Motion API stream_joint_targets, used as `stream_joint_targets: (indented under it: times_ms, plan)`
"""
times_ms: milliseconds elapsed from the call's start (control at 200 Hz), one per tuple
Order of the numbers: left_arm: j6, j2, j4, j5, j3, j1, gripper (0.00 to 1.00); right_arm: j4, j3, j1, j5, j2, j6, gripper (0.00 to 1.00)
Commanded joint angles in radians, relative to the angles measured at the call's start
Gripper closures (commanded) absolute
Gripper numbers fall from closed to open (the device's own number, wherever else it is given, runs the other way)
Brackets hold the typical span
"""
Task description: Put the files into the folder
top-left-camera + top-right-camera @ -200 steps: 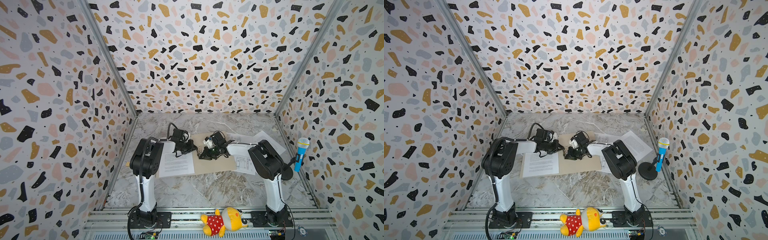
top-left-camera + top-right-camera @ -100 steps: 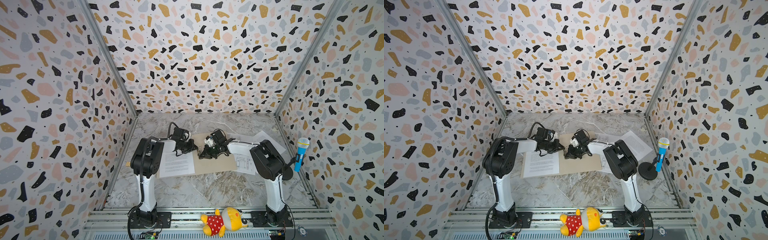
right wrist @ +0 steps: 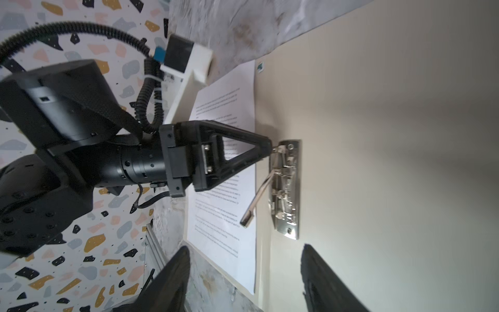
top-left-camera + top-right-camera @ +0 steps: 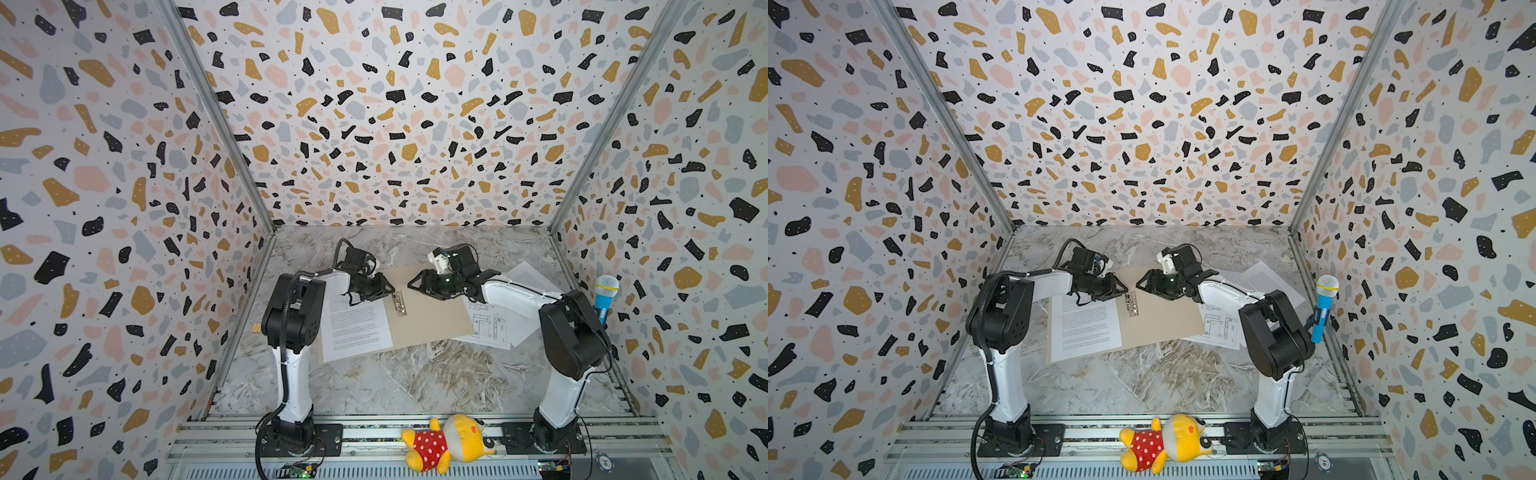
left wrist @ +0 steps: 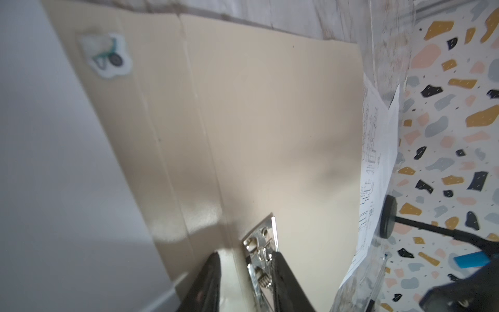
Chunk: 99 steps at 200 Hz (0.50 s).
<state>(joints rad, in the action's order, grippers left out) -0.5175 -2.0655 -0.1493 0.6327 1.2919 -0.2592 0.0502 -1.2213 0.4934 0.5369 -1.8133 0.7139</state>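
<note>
Spread open and flat on the marbled table, in both top views: the tan folder, inner side up, spine crease running front to back. Inside it, one file only: a printed text sheet flat on the left half, its inner edge stopping just short of the spine and not under the fastener. Outside it, to the right: the sheet of line drawings, meeting the folder's right edge, order of overlap there not clear; farther back and to the right, a second text sheet, partly hidden by the right arm. Over the bare right half, the right gripper, jaws spread wide, nothing between them but cardboard below. Opposite, low at the spine, the left gripper, jaws partly apart and astride the rear end of the silver clip; one finger close against the metal, the other clear of it, no firm hold to be seen. On the clip, from the right wrist view, the lever tilted up off its plate, tip above the text sheet's edge. Smallest, near the folder's rear edge in the left wrist view: a little sticker.
</note>
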Motion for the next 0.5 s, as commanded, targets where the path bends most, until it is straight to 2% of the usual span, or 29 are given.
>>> stream_joint_targets:
  times_ms: [0, 110, 215, 350, 491]
  plan:
    - [-0.008, 0.013, -0.04, 0.032, 0.068, 0.008, 0.53, 0.154, 0.052, -0.066, -0.113, 0.04, -0.145, 0.31]
    - [-0.045, 0.043, -0.052, 0.051, 0.098, 0.008, 0.39, 0.176, 0.114, -0.119, -0.059, 0.043, -0.179, 0.3]
    - [-0.1, 0.094, -0.044, 0.059, 0.073, 0.006, 0.28, 0.169, 0.166, -0.133, -0.057, 0.045, -0.192, 0.3]
    - [-0.184, 0.177, 0.011, 0.061, -0.049, -0.007, 0.2, 0.129, 0.213, -0.153, -0.037, 0.068, -0.183, 0.3]
    - [-0.329, 0.288, 0.16, 0.034, -0.222, -0.046, 0.01, 0.099, 0.227, -0.188, -0.031, 0.113, -0.184, 0.28]
